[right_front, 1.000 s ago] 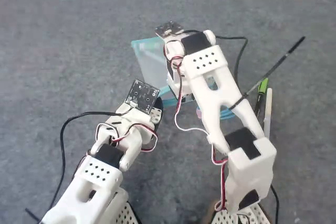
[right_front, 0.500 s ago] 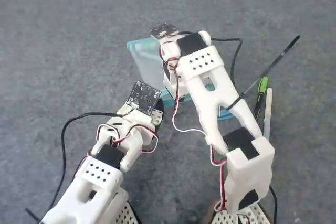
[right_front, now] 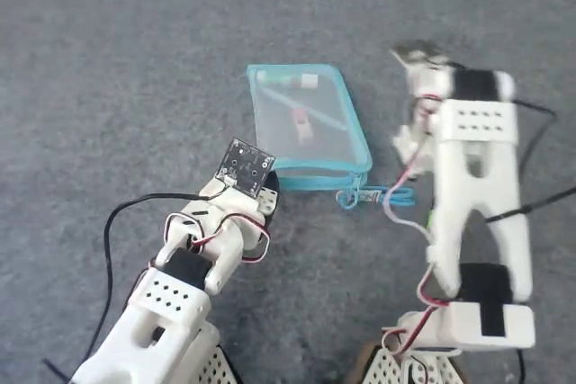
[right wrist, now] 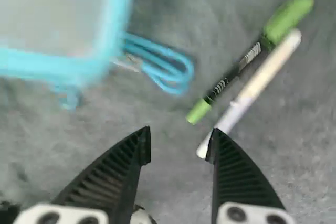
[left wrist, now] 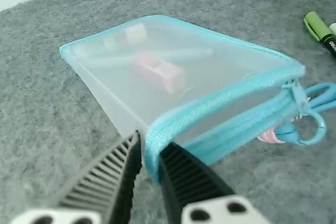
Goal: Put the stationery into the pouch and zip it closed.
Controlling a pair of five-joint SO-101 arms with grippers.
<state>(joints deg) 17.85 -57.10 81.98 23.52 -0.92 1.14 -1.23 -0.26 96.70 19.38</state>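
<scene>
- The left end effector (left wrist: 152,169) is clamped on the teal zip edge of the pouch (left wrist: 173,77), right at its near corner. Both fingers are pressed onto the fabric and nothing else.
- The pouch lies flat on the grey surface (right_front: 108,87), centre of the high view. Its blue cord loop (left wrist: 312,121) trails off the slider at the pouch's lower right corner.
- The right end effector (right wrist: 179,137) is partly open and holding nothing. It hangs over the two pens in the right wrist view, apart from the pouch.
- Risk one: the pens lie side by side, touching or very nearly. A grab for one could nip both, or roll its neighbour away across the surface.
- Risk two: the left pinch holds just one corner of a soft pouch. A pen pushed at the mouth may make it slide or fold. I cannot tell how far the zip stands open, so a tip could jam on the teal edge.
- Risk three: the cord loop lies between pouch and pens and could snag a finger in passing.
- Outside the pouch, the count is one pouch, one cord loop and two pens: one green-capped marker (right wrist: 242,61) and one white pen (right wrist: 252,90).
- Inside there are three things as best I can make out: one pink piece (left wrist: 157,69), one pale blue stick (left wrist: 184,55) and one cream-tipped item (left wrist: 134,32).
</scene>
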